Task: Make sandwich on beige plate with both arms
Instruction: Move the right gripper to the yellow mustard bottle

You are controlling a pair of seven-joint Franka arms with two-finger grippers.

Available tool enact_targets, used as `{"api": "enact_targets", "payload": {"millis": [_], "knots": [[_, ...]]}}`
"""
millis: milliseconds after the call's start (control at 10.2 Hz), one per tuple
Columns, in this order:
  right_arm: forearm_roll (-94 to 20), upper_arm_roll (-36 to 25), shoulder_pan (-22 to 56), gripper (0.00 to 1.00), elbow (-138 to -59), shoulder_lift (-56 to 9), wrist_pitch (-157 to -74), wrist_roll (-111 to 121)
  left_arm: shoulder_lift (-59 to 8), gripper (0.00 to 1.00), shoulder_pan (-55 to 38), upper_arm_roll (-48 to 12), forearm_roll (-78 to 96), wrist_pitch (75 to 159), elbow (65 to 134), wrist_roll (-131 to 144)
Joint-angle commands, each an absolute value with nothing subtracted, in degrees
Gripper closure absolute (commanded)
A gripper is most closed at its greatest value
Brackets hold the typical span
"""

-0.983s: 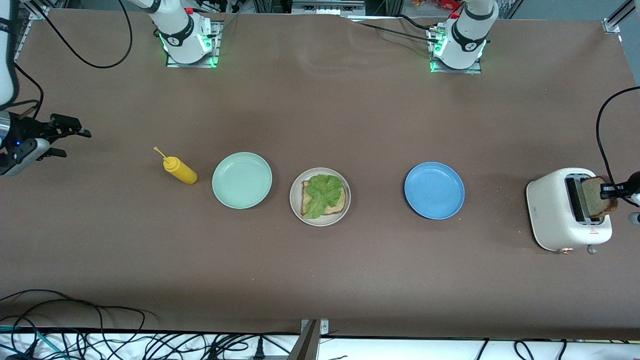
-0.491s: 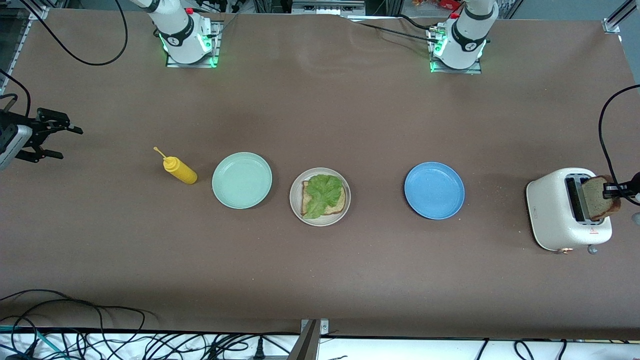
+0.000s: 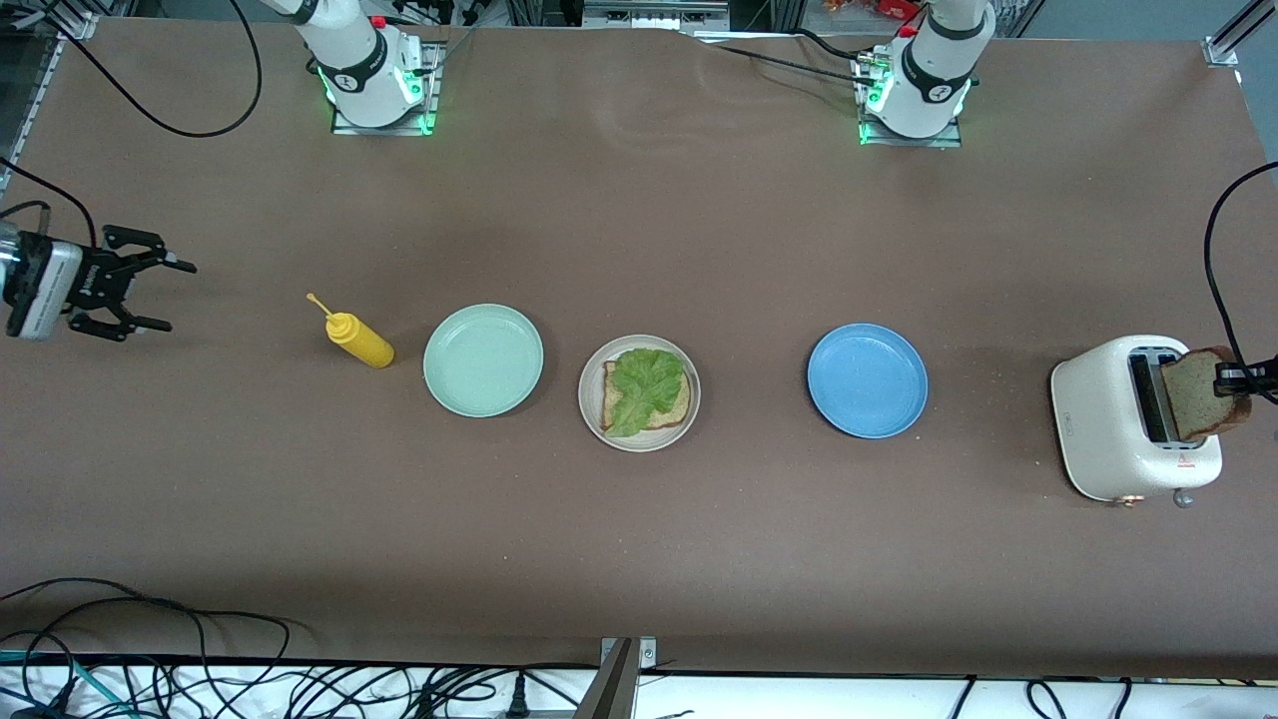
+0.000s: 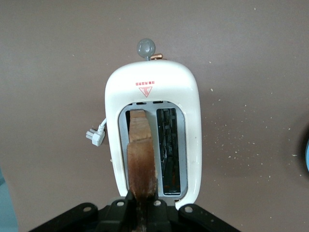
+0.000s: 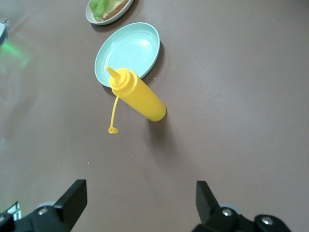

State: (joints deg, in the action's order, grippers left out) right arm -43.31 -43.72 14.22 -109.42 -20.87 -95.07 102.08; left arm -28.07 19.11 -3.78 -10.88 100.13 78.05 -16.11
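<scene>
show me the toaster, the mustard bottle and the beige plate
toaster point(image 3: 1103, 424), front view, on its white side wall
mustard bottle point(image 5: 140, 96), right wrist view, on the yellow body
beige plate point(image 3: 591, 394), front view, on the bare rim beside the bread

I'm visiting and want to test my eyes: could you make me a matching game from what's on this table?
Things:
1. bread slice
2. lettuce leaf
3. yellow squeeze bottle
4. blue plate

States:
A. lies beside the mint green plate
B. nothing on it
C. gripped by the left gripper over the toaster
D. on bread on the beige plate

Pairs: 1-C, 2-D, 3-A, 4-B
</scene>
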Motion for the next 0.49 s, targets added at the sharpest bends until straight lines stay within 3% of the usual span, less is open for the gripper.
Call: {"api": "enact_targets", "payload": {"millis": [0, 393], "knots": [[-50.2, -43.3, 13.5, 0.0, -110.8, -24.2, -94.0, 112.4, -28.1, 1.0, 17.9, -3.8, -12.6, 96.5, 73.8, -16.5], [-66.1, -42.5, 13.4, 0.0, -110.9, -35.7, -88.1, 134.2, -28.0, 1.0, 17.7, -4.1, -12.5, 94.7, 72.9, -16.6]]}}
